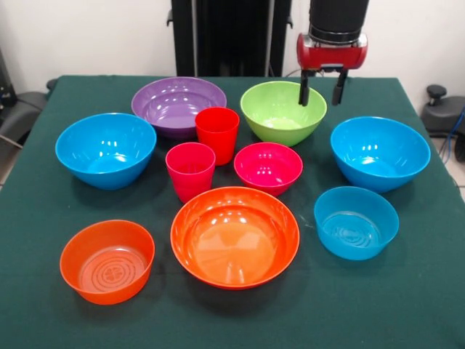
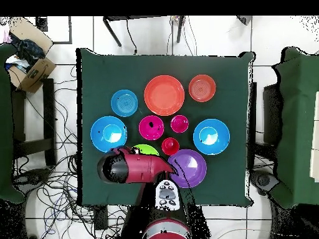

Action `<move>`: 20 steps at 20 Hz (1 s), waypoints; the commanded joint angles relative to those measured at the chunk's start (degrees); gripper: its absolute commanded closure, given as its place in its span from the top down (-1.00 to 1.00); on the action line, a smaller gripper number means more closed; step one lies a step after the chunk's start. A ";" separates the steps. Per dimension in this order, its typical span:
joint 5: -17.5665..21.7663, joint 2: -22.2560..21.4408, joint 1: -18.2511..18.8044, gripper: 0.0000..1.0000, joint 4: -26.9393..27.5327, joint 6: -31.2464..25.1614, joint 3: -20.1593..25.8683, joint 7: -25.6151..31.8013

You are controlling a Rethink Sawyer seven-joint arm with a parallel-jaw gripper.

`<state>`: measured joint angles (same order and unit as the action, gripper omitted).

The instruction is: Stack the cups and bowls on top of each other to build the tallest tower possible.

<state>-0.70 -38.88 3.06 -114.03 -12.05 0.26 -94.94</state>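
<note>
Bowls and cups stand separately on the green-clothed counter (image 1: pixel 407 305) in the front view, nothing stacked; the red and black pincer (image 1: pixel 321 87) hangs over the right rim of the glossy lime green plastic bowl (image 1: pixel 280 113), its two dark fingers (image 1: pixel 304 89) spread apart and holding nothing; left of that bowl sits the wide purple plastic bowl (image 1: pixel 174 105); a large blue plastic bowl (image 1: pixel 105 149) stands at the left and a second large blue plastic bowl (image 1: pixel 380 153) at the right; the tapered red-orange plastic cup (image 1: pixel 217 133) stands upright near the middle, the pink-magenta plastic cup (image 1: pixel 190 169) just in front of it, and the small magenta plastic bowl (image 1: pixel 268 167) beside them; nearest the camera lie the small orange bowl with a ringed bottom (image 1: pixel 107 260), the large orange plastic bowl (image 1: pixel 235 236) and the small light blue bowl (image 1: pixel 356 222).

Overhead, the arm (image 2: pixel 134 168) covers most of the lime green bowl (image 2: pixel 147 149), only a sliver showing; the purple bowl (image 2: pixel 189 168) lies beside it; the large orange bowl (image 2: pixel 164 95) sits at the far side, between the light blue bowl (image 2: pixel 124 103) and the small orange bowl (image 2: pixel 202 88); the pincer itself is mostly hidden under the arm there.
</note>
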 commanded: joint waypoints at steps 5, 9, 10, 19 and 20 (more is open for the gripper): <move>-2.66 2.65 0.86 1.00 5.81 -2.94 1.81 -9.41; -2.89 4.07 1.55 1.00 8.51 -4.33 1.11 -8.81; -3.10 4.65 1.76 1.00 9.78 -5.05 0.78 -8.69; -7.00 12.26 -0.05 1.00 21.23 -7.19 -0.59 -10.35; -7.66 13.11 -1.10 1.00 22.60 -7.82 -1.09 -10.75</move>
<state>-4.21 -32.79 3.31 -102.52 -12.37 -2.04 -94.94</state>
